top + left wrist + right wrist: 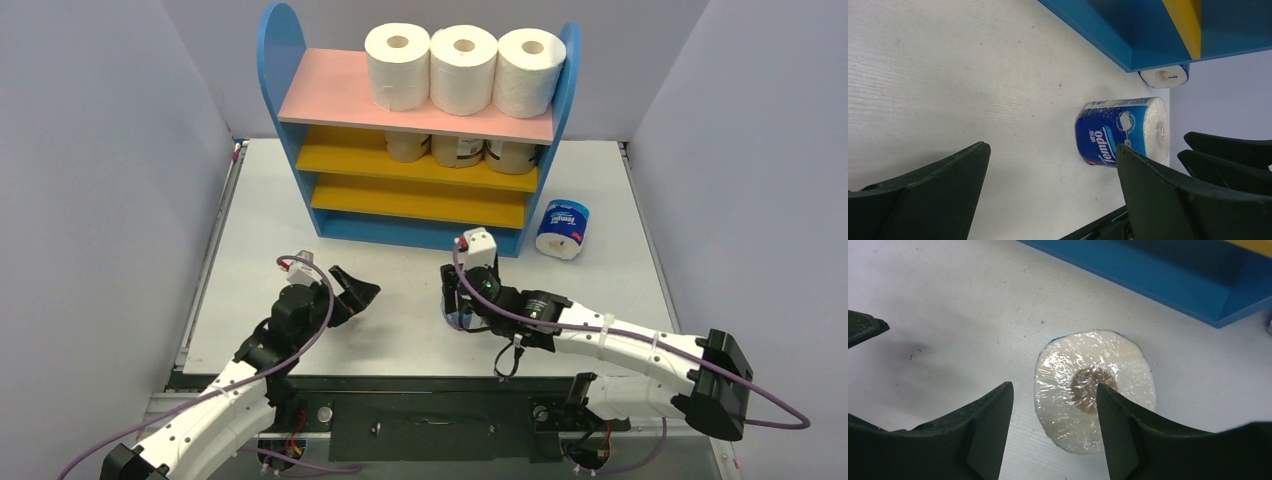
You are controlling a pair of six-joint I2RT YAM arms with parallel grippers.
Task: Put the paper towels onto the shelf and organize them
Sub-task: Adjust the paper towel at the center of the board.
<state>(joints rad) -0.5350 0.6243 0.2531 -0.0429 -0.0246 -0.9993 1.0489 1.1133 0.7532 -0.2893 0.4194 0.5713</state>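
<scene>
The shelf (325, 90) stands at the top middle. 3 white rolls (462, 68) sit in a row on its pink board. 3 tan rolls (460, 150) sit on the yellow board below, so like goes with like. 2 blue rolls are not put away yet. The lying blue roll (562, 230) rests on the table (260, 220), just right of the shelf. The standing blue roll (1093, 390) is in the lower middle. The right gripper (1053, 387) hangs just over it, half open and holding nothing. 1 finger is above the hole, I think to pinch the roll's wall. The left gripper (356, 288) is wide open and empty at the lower left.

3 rolls (462, 68) atop shelf (320, 100); roll (562, 230) rt
</scene>
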